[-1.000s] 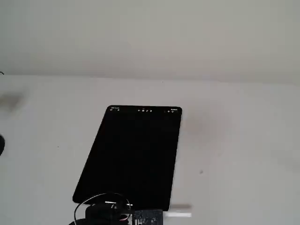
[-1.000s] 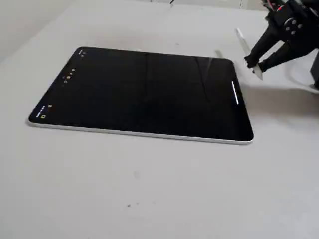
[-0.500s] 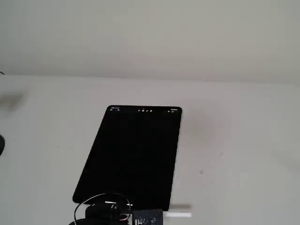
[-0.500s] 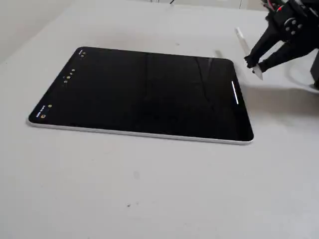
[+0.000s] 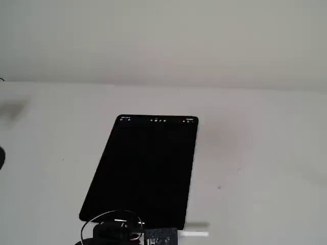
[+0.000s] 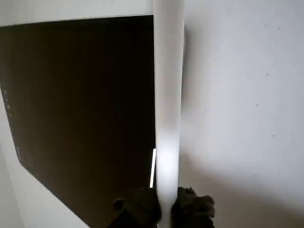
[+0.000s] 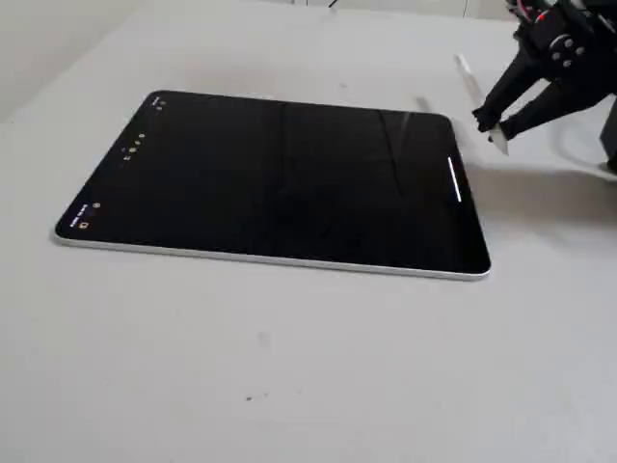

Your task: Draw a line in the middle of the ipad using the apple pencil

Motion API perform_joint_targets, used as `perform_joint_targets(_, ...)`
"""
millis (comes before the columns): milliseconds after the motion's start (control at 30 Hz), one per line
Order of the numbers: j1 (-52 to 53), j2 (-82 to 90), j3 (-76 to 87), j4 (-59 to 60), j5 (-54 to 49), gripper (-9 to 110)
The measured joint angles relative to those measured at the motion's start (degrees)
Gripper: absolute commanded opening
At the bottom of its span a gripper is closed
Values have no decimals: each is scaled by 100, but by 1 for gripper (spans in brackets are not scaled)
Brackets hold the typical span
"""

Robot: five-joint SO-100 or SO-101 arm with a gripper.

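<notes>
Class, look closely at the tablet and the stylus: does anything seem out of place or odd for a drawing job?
No. The white bar near one short edge of the ipad is its home bar, not a drawn line. The gripper holds the apple pencil beside the tablet, off the screen.

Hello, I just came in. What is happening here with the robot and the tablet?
A robot arm's gripper holds a white stylus, clamped between its fingers. In a fixed view, the gripper sits beside the right end of the tablet, off the screen. The tablet's white home bar shows on the black screen, close to that end rather than in the middle. The tablet lies flat on a pale table.
</notes>
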Motion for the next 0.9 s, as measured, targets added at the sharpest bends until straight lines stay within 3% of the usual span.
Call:
perform_joint_targets(400,0,0,70,-132,-202,0)
perform_joint_targets(667,-483,0,167,-1195,-2241,0)
perform_joint_targets(900,-598,-18,624,-3252,-3894,0)
